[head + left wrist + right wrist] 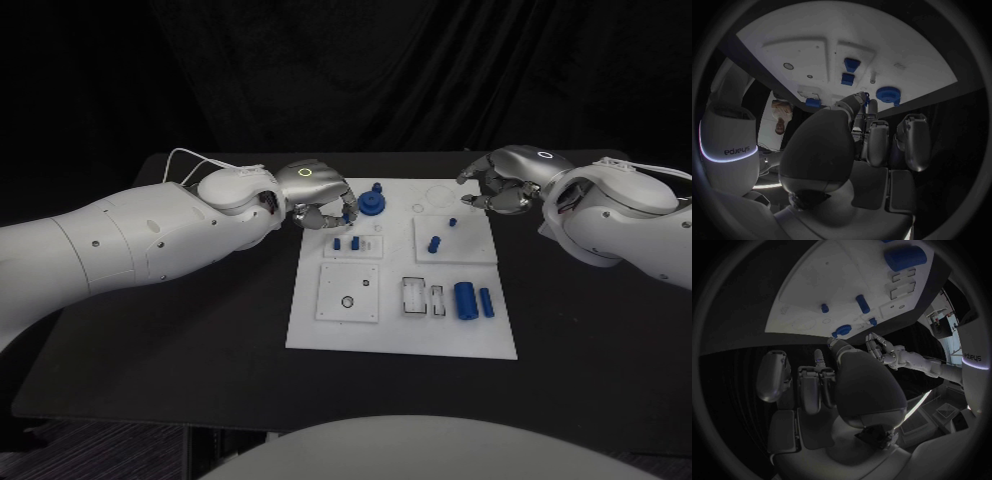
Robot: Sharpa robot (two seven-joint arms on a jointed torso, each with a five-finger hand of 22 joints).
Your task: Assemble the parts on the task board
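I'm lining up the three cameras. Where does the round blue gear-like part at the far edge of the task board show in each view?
Head view: blue gear part stands at the board's far edge, just beside the left robot hand.
Left wrist view: it sits near the board's edge beyond the fingertips.
Right wrist view: it sits at the board's near rim.
Shared landmark: the white task board.

Dim room, black backdrop; task board [404,330] glares bright white, wrist views w/ fisheye-bent edges.
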